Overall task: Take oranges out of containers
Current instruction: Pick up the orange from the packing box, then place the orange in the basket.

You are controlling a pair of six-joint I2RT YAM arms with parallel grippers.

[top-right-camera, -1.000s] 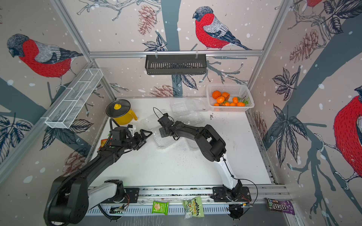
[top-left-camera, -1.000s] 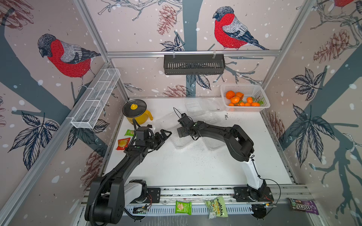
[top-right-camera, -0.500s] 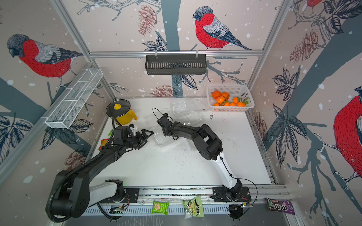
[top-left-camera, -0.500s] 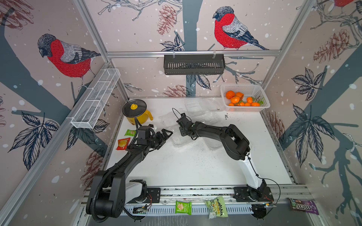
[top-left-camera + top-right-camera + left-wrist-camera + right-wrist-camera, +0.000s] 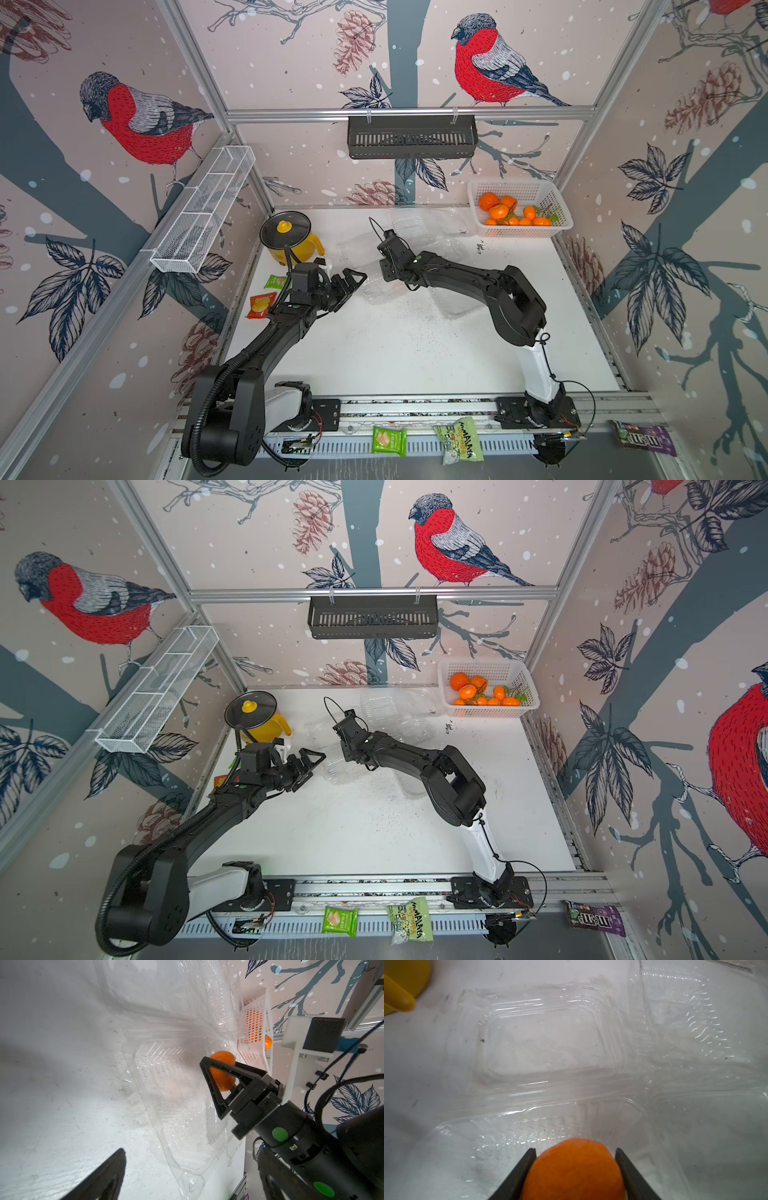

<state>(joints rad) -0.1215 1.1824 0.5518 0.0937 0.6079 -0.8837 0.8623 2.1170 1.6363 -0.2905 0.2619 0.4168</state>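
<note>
Since the R gripper has its jaws clamped on an orange low over the open clear container near the table centre, you should lift straight up first so the thin plastic isn't dragged along. Then swing toward 2 o'clock in a top view, to the white basket w/ the other oranges. Don't squeeze harder; fruit's likely soft. L gripper, jaws wide open & empty, sits at the container's 9 o'clock: pin the rim if it rises.

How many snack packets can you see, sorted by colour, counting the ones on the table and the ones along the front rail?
Green packets: 3
Red-orange packet: 1
Purple packet: 1
Total: 5
</note>
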